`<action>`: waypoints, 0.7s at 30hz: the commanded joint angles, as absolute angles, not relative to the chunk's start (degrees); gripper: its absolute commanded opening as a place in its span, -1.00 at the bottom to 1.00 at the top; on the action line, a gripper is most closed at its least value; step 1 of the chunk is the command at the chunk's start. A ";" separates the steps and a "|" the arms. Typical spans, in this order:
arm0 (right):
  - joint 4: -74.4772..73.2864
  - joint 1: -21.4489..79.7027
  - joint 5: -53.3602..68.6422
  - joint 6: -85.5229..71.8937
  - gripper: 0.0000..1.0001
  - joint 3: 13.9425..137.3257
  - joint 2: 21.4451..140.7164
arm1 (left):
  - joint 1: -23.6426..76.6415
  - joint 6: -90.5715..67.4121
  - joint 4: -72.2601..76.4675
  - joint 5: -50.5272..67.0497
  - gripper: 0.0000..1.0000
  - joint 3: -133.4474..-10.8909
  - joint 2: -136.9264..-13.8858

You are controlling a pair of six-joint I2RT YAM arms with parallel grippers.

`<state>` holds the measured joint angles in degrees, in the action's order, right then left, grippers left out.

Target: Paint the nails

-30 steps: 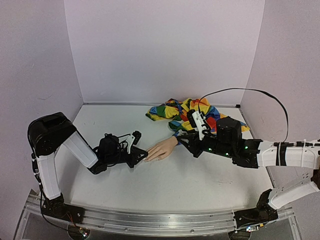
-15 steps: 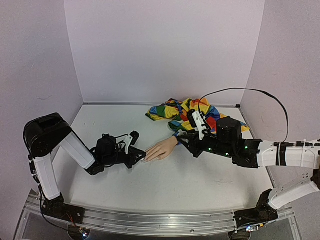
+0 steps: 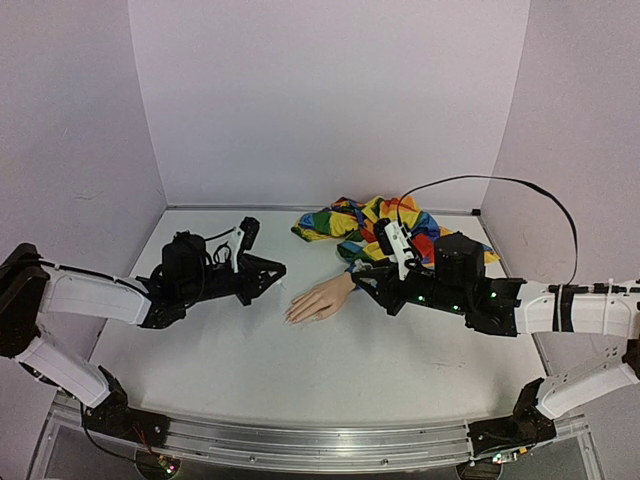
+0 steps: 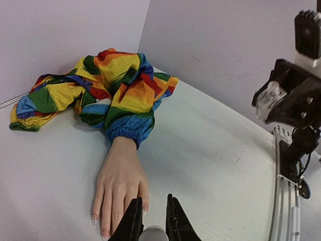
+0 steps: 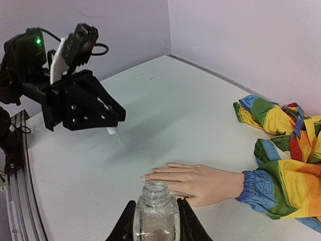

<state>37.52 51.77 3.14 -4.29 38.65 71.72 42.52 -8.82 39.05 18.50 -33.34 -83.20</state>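
Left gripper (image 4: 153, 211) jaws clamped on a small white brush cap (image 4: 153, 234). Nails (image 4: 105, 233) of the mannequin hand (image 4: 120, 175) lie near, below and slightly left of those jaws, not touching. Right gripper (image 5: 155, 221) jaws closed around an open clear bottle (image 5: 155, 198). The fingertips rest just beyond it, and the rainbow sleeve (image 5: 281, 175) is off to the right.
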 commanded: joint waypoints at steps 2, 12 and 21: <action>42.62 51.50 8.56 -5.70 -1.00 40.34 71.03 | 42.28 -14.97 27.65 23.90 -1.00 -41.03 -74.90; 45.61 54.23 18.18 -5.89 -1.00 48.51 79.63 | 45.83 -23.81 24.98 32.60 -1.00 -50.61 -72.51; 49.64 58.24 17.69 -5.64 -1.00 50.25 83.14 | 49.30 -20.72 24.20 30.29 -1.00 -52.83 -70.27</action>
